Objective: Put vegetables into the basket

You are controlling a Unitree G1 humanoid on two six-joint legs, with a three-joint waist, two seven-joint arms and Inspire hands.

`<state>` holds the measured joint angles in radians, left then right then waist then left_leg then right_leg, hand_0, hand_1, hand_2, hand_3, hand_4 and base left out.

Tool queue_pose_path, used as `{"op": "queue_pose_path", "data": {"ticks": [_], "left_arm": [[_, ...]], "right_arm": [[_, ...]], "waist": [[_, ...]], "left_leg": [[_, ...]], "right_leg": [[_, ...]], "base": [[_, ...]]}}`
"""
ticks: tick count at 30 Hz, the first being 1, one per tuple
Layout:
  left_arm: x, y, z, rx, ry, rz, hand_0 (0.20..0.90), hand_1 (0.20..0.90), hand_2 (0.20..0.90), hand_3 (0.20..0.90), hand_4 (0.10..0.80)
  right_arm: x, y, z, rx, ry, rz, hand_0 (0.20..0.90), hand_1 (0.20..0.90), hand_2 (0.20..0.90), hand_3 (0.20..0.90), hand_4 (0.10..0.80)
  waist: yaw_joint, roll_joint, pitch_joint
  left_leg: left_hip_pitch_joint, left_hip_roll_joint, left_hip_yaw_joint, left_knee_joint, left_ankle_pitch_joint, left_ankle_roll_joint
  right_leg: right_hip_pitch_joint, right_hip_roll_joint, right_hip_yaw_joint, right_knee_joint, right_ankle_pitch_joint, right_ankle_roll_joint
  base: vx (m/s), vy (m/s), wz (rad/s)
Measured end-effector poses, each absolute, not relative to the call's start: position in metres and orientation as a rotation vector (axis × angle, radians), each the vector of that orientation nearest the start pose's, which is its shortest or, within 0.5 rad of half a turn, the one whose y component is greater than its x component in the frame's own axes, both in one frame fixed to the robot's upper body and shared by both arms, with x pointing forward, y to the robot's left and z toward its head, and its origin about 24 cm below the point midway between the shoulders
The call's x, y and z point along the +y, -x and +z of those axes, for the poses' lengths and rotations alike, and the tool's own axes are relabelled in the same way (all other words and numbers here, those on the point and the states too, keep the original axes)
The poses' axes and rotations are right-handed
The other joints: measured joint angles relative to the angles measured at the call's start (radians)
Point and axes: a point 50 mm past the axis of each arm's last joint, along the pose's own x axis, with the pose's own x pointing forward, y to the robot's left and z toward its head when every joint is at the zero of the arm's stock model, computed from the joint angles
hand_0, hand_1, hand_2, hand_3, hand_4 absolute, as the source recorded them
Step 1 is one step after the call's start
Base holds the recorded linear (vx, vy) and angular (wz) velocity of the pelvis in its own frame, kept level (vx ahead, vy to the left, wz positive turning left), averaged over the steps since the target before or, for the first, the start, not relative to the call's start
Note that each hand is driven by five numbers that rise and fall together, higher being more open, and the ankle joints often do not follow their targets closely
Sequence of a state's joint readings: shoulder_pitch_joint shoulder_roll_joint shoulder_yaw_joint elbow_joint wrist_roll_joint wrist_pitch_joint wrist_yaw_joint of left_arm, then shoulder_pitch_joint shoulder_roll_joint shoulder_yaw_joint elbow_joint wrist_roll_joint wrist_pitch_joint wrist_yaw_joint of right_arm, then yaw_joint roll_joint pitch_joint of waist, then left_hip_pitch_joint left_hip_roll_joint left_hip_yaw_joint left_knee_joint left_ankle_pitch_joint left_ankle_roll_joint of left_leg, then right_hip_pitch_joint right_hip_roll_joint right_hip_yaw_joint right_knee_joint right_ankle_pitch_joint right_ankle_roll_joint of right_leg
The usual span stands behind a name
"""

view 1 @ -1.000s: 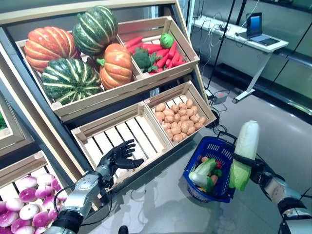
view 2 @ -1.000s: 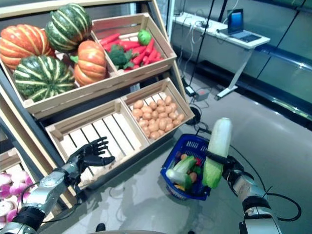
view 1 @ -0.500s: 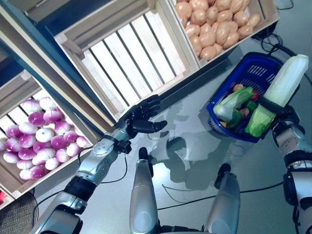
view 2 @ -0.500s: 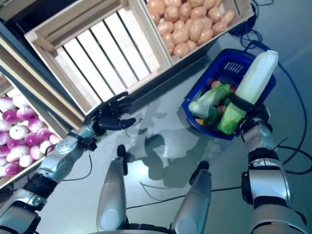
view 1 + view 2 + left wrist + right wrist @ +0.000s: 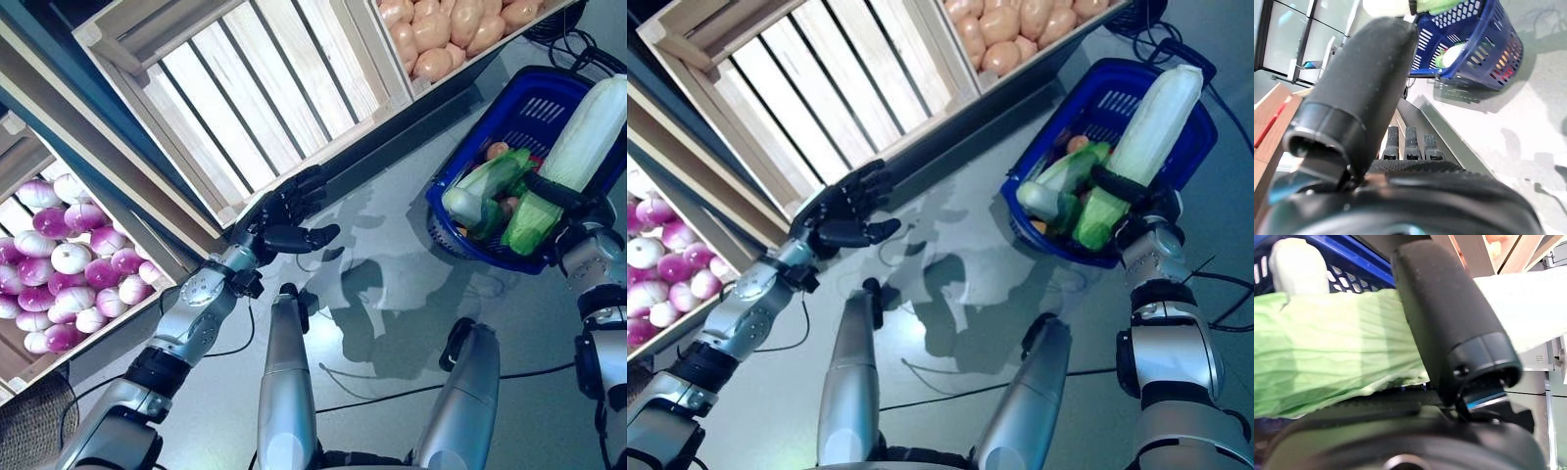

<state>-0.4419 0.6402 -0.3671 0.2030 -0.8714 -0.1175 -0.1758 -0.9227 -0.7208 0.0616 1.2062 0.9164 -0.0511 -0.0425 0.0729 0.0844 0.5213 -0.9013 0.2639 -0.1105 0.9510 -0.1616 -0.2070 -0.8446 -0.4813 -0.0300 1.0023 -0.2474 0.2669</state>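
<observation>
Cabbage [image 5: 571, 168] in right robot hand [image 5: 576, 210]

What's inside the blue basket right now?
The blue basket holds a green-and-white leafy vegetable and some small orange and red pieces. The cabbage in the right hand covers the rest of the inside.

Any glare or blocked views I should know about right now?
Both eye views: soft reflections and shadows on the glossy floor. Left wrist view: left hand fills most, blue basket beyond. Right wrist view: right hand and cabbage block nearly everything.
</observation>
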Motion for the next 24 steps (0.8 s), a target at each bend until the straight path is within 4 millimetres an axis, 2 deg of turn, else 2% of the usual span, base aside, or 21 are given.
{"op": "queue_pose_path", "data": {"ticks": [8,12,14,19,22,24], "left_arm": [[0.180,-0.321,0.127,-0.151,0.145,-0.455,0.900,0.900,0.900,0.900,0.800],[0.180,-0.319,0.125,-0.145,0.146,-0.465,0.900,0.900,0.900,0.900,0.800],[0.182,-0.317,0.123,-0.138,0.145,-0.468,0.900,0.900,0.900,0.900,0.800],[0.187,-0.316,0.130,-0.171,0.169,-0.465,0.900,0.900,0.900,0.900,0.800],[0.190,-0.315,0.132,-0.182,0.182,-0.459,0.900,0.900,0.900,0.900,0.800],[0.191,-0.312,0.126,-0.163,0.175,-0.455,0.900,0.900,0.900,0.900,0.800]], "right_arm": [[-0.360,-0.357,0.156,-0.024,-0.357,-0.532,0.900,0.900,0.900,0.900,0.800],[-0.361,-0.354,0.149,-0.005,-0.353,-0.536,0.900,0.900,0.900,0.900,0.800],[-0.364,-0.351,0.144,0.010,-0.349,-0.544,0.900,0.900,0.900,0.900,0.800],[-0.368,-0.348,0.145,-0.003,-0.373,-0.530,0.900,0.900,0.900,0.900,0.800],[-0.368,-0.346,0.142,0.001,-0.375,-0.508,0.900,0.900,0.900,0.900,0.800],[-0.365,-0.342,0.129,0.030,-0.363,-0.458,0.900,0.900,0.900,0.900,0.800]], "waist": [[0.000,-0.003,0.000],[0.001,-0.010,0.000],[0.002,-0.018,-0.003],[0.004,-0.040,-0.009],[0.006,-0.062,-0.021],[0.004,-0.071,-0.037]], "left_leg": [[0.019,0.012,0.006,0.015,-0.021,0.002],[0.093,0.015,0.012,-0.032,-0.020,0.001],[0.162,0.016,0.026,-0.092,-0.017,0.001],[0.303,0.033,0.068,-0.244,0.021,0.000],[0.428,0.034,0.114,-0.357,0.046,-0.008],[0.559,0.033,0.150,-0.464,0.062,-0.007]], "right_leg": [[0.031,-0.003,-0.007,-0.013,-0.003,-0.002],[0.113,0.005,-0.015,-0.069,0.004,0.001],[0.186,0.007,-0.039,-0.136,0.016,0.002],[0.344,0.033,-0.099,-0.317,0.072,0.010],[0.477,0.039,-0.153,-0.455,0.125,0.016],[0.611,0.050,-0.197,-0.585,0.180,0.011]], "base": [[0.025,0.046,-0.02],[0.073,0.056,-0.01],[0.089,0.046,-0.01],[0.118,0.050,-0.05],[0.181,0.049,-0.07],[0.168,0.045,-0.09]]}}
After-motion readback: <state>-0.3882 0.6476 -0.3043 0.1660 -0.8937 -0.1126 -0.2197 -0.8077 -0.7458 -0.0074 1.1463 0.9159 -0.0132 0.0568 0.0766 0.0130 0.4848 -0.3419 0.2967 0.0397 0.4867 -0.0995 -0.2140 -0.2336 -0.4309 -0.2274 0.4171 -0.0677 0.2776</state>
